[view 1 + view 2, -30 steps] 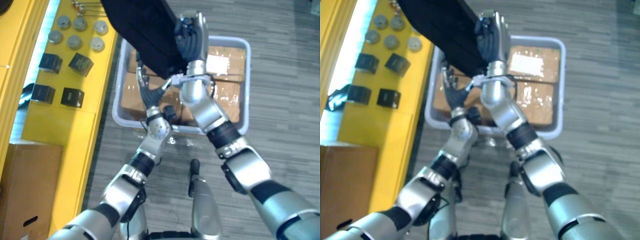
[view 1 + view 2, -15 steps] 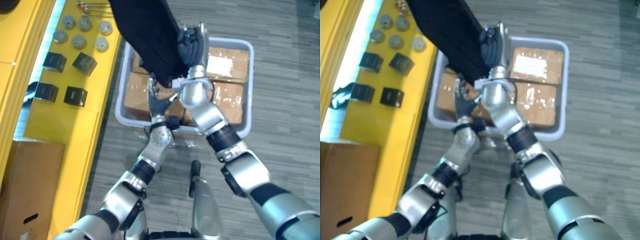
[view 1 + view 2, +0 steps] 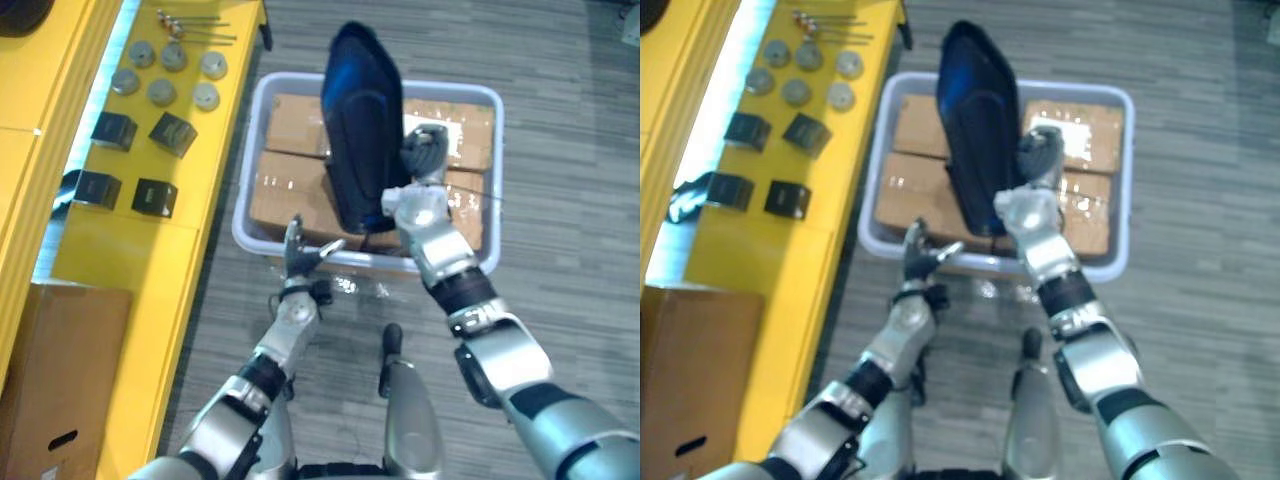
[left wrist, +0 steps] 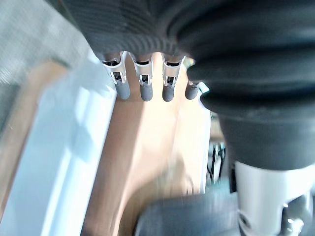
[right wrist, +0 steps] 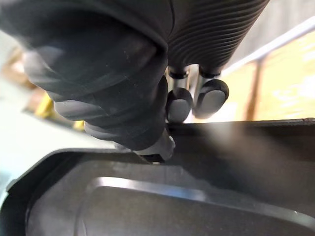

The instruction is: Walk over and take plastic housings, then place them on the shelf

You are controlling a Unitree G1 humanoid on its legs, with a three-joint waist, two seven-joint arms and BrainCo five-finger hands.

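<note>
Item: left hand (image 3: 298, 252), nearest, fingers (image 4: 146, 91) straight and spread, holding nothing, hovering at the near rim of the pale grey plastic tub (image 3: 493, 180) and apart from the load. Item: right hand (image 3: 424, 155), just beyond, fingers (image 5: 209, 96) curled over one edge of the large black moulded plastic housing (image 3: 358, 130) with the thumb clamped against it. The housing lies tilted, broad face up, above the tub, borne by this hand alone. Handling note: the step appears to be lowering the lifted housing into the tub. A one-edge pinch on so broad a shell is likely to let it swing, so the free hand would best come under or against the lower edge before any turn, and the lower end should clear the tub rim. Contents of tub: flat brown cardboard boxes (image 3: 285, 190) under shiny tape, packed side by side. To the robot's left: long yellow shelf (image 3: 120, 250), bearing small black cubes (image 3: 155, 196), then grey round discs (image 3: 160, 92), then thin metal rods (image 3: 195, 25) at the far end. The top of the boxes in the tub looks the likeliest landing place. Beside the shelf: tall brown cardboard carton (image 3: 50, 380). Ground: grey striped carpet floor (image 3: 570, 200).
</note>
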